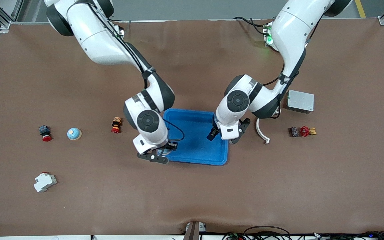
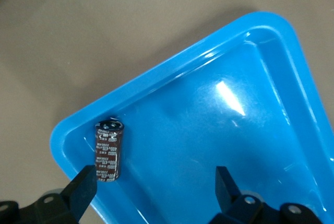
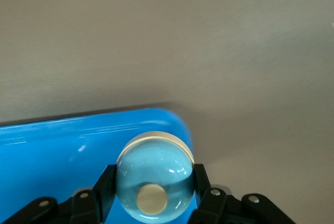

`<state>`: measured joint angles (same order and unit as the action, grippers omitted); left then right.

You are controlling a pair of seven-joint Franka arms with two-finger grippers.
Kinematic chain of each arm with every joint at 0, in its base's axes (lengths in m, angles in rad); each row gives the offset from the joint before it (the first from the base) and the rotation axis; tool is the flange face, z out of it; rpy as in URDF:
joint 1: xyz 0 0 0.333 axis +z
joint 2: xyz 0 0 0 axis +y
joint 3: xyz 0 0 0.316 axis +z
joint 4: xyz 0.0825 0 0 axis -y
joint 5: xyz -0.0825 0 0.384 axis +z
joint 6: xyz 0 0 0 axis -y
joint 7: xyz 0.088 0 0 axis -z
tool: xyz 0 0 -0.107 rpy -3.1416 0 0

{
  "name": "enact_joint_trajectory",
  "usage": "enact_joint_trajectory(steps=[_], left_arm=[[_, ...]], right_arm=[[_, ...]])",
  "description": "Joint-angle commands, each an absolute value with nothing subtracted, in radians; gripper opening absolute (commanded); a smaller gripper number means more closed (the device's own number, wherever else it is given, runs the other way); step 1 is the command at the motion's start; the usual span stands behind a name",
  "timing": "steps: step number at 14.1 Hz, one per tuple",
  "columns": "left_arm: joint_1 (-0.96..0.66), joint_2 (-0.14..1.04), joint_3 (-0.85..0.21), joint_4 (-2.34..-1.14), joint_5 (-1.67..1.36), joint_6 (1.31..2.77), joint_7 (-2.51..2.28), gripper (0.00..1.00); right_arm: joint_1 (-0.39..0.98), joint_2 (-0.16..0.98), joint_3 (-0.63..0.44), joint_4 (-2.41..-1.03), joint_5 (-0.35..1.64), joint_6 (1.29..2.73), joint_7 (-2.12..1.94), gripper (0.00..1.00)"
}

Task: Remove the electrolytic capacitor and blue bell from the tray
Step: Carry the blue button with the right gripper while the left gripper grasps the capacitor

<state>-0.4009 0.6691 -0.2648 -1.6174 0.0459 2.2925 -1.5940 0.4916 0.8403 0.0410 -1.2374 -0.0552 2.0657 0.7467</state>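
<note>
Right gripper [image 3: 154, 185]: jaws clamped on the blue bell [image 3: 155, 174], one finger each side of the dome, over the tray [image 1: 195, 151] corner at the right arm's end nearest the front camera. Left gripper [image 2: 155, 188]: jaws wide apart, nothing held, hanging over the tray's opposite end, the electrolytic capacitor [image 2: 108, 150] lying on its side in the corner there, just by one fingertip rather than centred between them. For the bell, I'd lift straight until it clears the rim, carry it out toward the right arm's end and set it on bare tabletop [image 1: 212, 200], clear of the red-capped switch [image 1: 115, 125] and the second bell [image 1: 74, 133] lying there. The dome is smooth, so grip could slip; go slow. The left should shift to straddle the can across its width before closing.
</note>
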Motion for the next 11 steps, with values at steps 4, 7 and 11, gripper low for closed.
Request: enact_joint_trajectory(steps=[4,7,11], left_arm=[[-0.454,0.709,-0.221,-1.614,0.052,2.306,-1.617,1.0],[-0.454,0.712,-0.221,-1.62,0.052,2.284,-1.617,1.0],[-0.454,0.726,-0.221,-1.629,0.054,2.241,-1.617,1.0]], right_arm=[[0.368,0.718,0.051,-1.374,-0.046,2.04,0.476,0.0],[0.292,0.641,0.049,-1.471,-0.046,2.052,0.312,0.0],[0.168,0.565,0.049,-1.616,-0.046,2.13,0.062,0.0]])
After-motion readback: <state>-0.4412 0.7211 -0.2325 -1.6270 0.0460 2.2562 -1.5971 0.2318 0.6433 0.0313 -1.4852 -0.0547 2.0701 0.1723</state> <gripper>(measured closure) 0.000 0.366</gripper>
